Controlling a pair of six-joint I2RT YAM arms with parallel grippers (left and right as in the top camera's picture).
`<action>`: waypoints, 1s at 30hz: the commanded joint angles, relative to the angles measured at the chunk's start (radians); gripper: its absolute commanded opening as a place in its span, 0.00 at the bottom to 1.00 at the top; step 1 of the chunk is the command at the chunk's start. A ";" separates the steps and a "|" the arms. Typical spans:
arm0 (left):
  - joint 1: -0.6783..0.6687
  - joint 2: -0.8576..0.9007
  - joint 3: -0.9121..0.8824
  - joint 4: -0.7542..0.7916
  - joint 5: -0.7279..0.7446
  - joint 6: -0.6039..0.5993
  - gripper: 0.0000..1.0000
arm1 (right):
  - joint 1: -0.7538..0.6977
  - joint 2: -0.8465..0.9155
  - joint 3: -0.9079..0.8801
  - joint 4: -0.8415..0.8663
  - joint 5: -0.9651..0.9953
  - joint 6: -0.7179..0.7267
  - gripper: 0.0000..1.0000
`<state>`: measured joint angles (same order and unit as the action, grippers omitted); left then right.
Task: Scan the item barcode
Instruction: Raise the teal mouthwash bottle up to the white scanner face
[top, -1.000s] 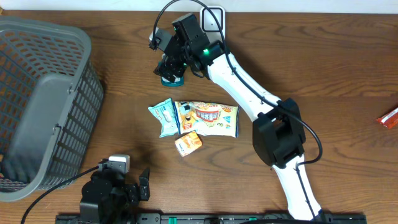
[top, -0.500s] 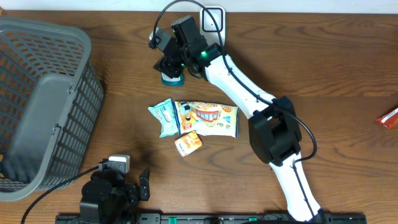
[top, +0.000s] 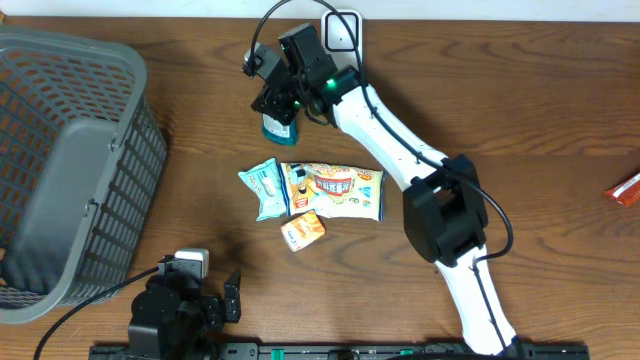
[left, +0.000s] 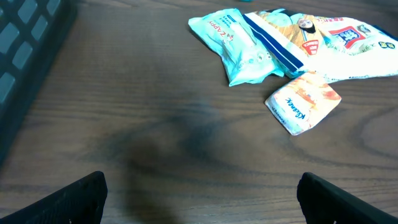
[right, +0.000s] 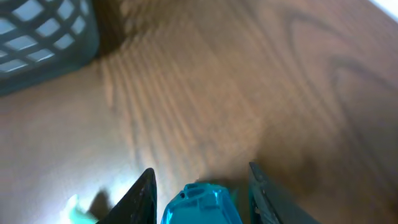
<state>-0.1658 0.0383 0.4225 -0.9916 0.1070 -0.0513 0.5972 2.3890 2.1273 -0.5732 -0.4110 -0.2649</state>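
Note:
The item is a small teal container (top: 278, 127) at the back of the table, left of centre. My right gripper (top: 276, 106) reaches over it from above. In the right wrist view the teal container (right: 201, 204) fills the space between the two dark fingers (right: 144, 196), and the right gripper (right: 200, 198) is shut on it. A white device with a black square outline (top: 343, 30) lies at the back edge behind the arm. My left gripper (left: 199, 202) stands wide open above bare table at the front left, holding nothing.
A grey mesh basket (top: 70, 170) fills the left side. A light blue packet (top: 263, 188), a printed snack bag (top: 335, 190) and a small orange pack (top: 303, 230) lie mid-table. A red wrapper (top: 625, 188) sits at the right edge.
The right gripper's fingers have come together around the teal container, which now shows more from under the gripper. The left arm has not moved.

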 joint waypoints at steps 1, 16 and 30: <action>-0.003 -0.002 0.004 -0.002 0.013 0.006 0.98 | -0.023 -0.048 -0.005 -0.052 -0.074 0.033 0.11; -0.003 -0.002 0.004 -0.002 0.013 0.006 0.98 | -0.109 -0.359 -0.005 -0.487 -0.074 0.087 0.04; -0.003 -0.002 0.004 -0.002 0.013 0.006 0.98 | -0.207 -0.423 -0.007 -0.713 -0.381 0.107 0.09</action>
<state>-0.1658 0.0383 0.4225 -0.9916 0.1070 -0.0513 0.3958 1.9812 2.1059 -1.2766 -0.6788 -0.1135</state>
